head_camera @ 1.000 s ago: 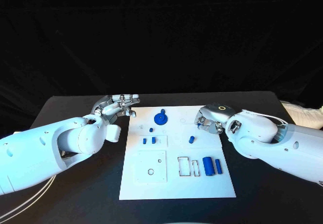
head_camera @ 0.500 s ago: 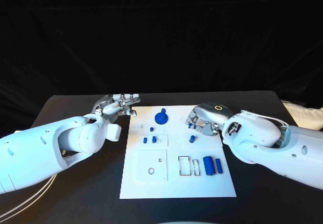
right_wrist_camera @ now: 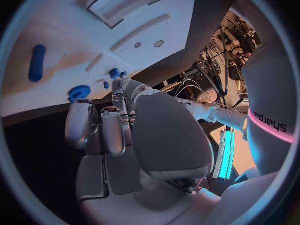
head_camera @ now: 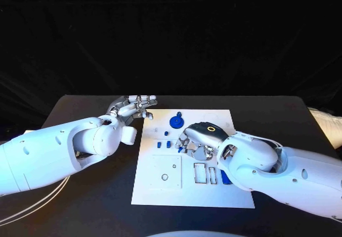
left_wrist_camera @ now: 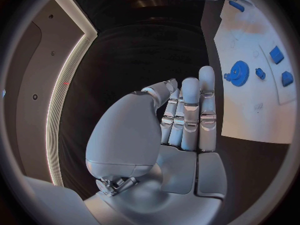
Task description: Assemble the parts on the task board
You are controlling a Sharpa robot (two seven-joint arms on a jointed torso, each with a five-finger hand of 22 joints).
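Hovering over mid-frame task board (head_camera: 153, 195): right hand (head_camera: 196, 140), fingers curled, seemingly holding a small blue part, nearest small blue parts (head_camera: 169, 144) just leftward. Left hand (head_camera: 134, 107), open, upper left, off-board beside blue gear (head_camera: 175, 121).

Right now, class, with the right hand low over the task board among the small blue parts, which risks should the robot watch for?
1. The right hand hangs over the small blue pieces mid-board; its fingers could knock them aside.
2. It hides the board beneath it from the head camera, so aiming may suffer.
3. The left hand, open beside the task board, is near the blue gear; a careless sweep might strike it.
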